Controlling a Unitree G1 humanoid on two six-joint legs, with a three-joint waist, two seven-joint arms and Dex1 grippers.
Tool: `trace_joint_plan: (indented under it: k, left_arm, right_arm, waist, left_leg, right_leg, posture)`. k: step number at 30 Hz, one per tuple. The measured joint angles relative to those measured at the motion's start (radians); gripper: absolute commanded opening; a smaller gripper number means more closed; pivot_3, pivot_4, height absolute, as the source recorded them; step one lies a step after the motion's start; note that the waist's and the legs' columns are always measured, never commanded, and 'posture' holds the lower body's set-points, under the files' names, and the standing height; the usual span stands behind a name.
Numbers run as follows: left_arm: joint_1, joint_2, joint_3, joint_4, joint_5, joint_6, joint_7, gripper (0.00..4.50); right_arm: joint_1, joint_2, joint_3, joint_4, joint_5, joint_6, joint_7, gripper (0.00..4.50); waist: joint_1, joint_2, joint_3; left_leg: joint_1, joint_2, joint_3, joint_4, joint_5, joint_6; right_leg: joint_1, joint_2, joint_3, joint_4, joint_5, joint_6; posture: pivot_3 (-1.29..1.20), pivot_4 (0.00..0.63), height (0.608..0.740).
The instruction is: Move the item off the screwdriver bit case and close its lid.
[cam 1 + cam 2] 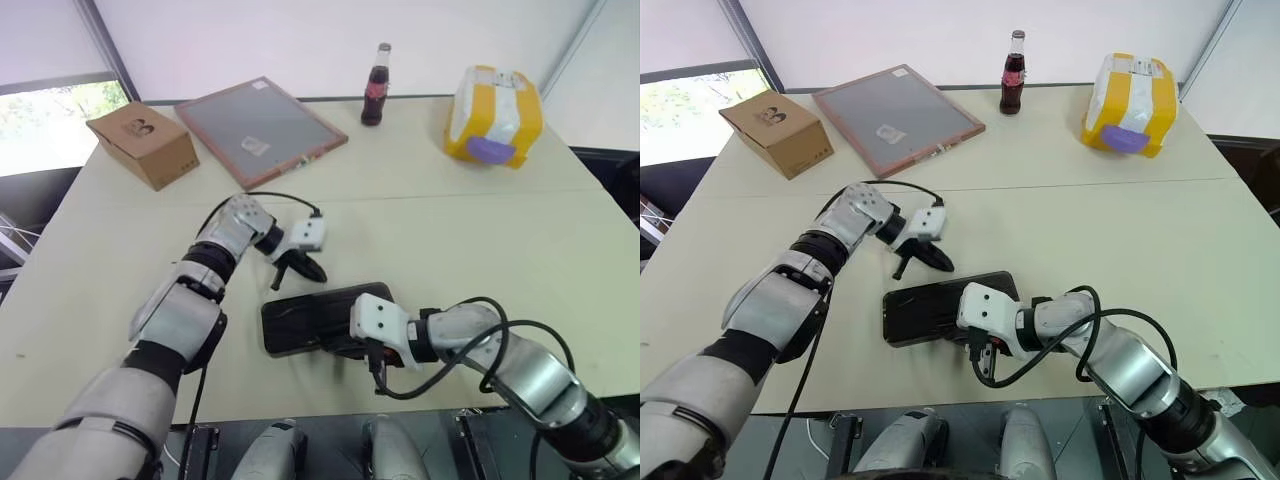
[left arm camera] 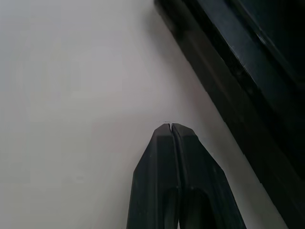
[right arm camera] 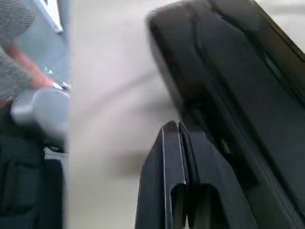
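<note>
Lying flat near the table's (image 1: 560,250) front edge, one screwdriver bit case (image 1: 300,318), lid (image 1: 925,308) down, long axis running left to right. Sitting between two pincers: left gripper (image 1: 308,268) clenched empty just behind it, right gripper (image 3: 183,138) clenched empty, moving just over the middle of its near edge.

You can't see the case's (image 1: 300,320) 3 o'clock end: right gripper (image 1: 352,350) covers it; lid indistinguishable.
</note>
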Motion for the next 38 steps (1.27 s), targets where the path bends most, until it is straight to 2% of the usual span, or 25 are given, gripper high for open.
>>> trace_joint_plan:
  k: [11,17,22,25,27,30,32,35,38]
  left_arm:
    - [0.059,0.014,0.009,-0.071,-0.017,-0.007,-0.033,0.0]
    - [0.102,0.052,-0.017,-0.135,-0.06,0.018,-0.011,0.0]
    - [0.121,0.045,-0.009,-0.166,-0.09,0.07,-0.005,0.0]
    - [0.126,0.012,0.038,-0.148,-0.104,0.121,-0.003,0.0]
    - [0.119,0.016,0.074,-0.12,-0.118,0.16,0.013,0.0]
    - [0.078,0.073,0.176,-0.109,-0.168,0.242,0.052,0.0]
    - [0.059,0.123,0.237,-0.133,-0.198,0.294,0.072,0.0]
    - [0.093,0.247,0.356,-0.257,-0.272,0.432,0.11,0.0]
    - [0.271,0.308,0.439,-0.52,-0.337,0.576,0.184,0.0]
  right_arm:
    - [0.006,0.043,0.036,0.067,-0.07,-0.059,-0.012,0.02]
    - [-0.007,0.1,0.046,0.071,-0.091,-0.001,-0.035,0.02]
    - [0.014,0.087,0.033,0.005,-0.091,0.071,-0.054,0.02]
    - [0.108,0.018,-0.117,-0.131,-0.025,0.18,-0.056,0.02]
    - [0.156,0.027,-0.254,-0.237,0.065,0.249,-0.047,0.02]
    - [0.225,0.067,-0.496,-0.4,0.264,0.365,-0.019,0.02]
    - [0.228,0.103,-0.63,-0.427,0.373,0.42,-0.023,0.02]
    - [0.17,0.17,-0.908,-0.391,0.553,0.471,-0.097,0.02]
    - [0.131,0.19,-0.951,-0.317,0.522,0.433,-0.218,0.02]
  waist:
    - [-0.008,-0.002,-0.003]
    - [-0.025,-0.004,-0.006]
    - [-0.021,-0.003,-0.007]
    - [0.004,-0.002,-0.006]
    - [0.001,-0.003,-0.006]
    - [-0.004,-0.003,-0.006]
    - [-0.008,-0.003,-0.006]
    - [-0.019,-0.002,-0.006]
    - [-0.024,0.0,-0.007]
  left_leg:
    - [0.0,0.0,-0.002,0.001,0.0,0.0]
    - [0.003,0.001,-0.003,0.001,0.0,0.0]
    - [0.003,0.0,-0.004,0.001,0.0,0.0]
    - [-0.002,-0.004,-0.008,0.005,-0.001,0.002]
    - [-0.002,-0.004,-0.008,0.005,-0.001,0.002]
    - [-0.002,-0.002,-0.008,0.004,-0.001,0.002]
    - [-0.002,-0.002,-0.007,0.004,-0.001,0.002]
    - [-0.001,-0.002,-0.007,0.003,-0.001,0.002]
    - [0.0,-0.002,-0.007,0.002,-0.001,0.002]
  right_leg:
    - [0.001,0.0,-0.002,0.001,0.0,0.0]
    - [0.003,0.001,-0.002,0.002,0.0,0.0]
    - [0.004,0.0,-0.002,0.002,0.0,0.0]
    - [0.002,-0.001,-0.002,0.001,0.0,0.0]
    - [0.002,-0.001,-0.002,0.001,0.0,0.001]
    - [0.002,0.0,-0.003,0.001,0.001,0.001]
    - [0.002,-0.001,-0.003,0.001,0.001,0.001]
    - [0.002,-0.001,-0.002,0.005,0.001,0.001]
    - [0.002,-0.002,-0.002,0.007,0.001,0.001]
  posture:
    - [0.0,0.15,0.74]
    - [0.0,0.15,0.74]
    - [0.0,0.15,0.74]
    - [0.0,0.15,0.74]
    - [0.0,0.15,0.74]
    - [0.0,0.15,0.74]
    - [0.0,0.15,0.74]
    - [0.0,0.15,0.74]
    - [0.0,0.15,0.74]
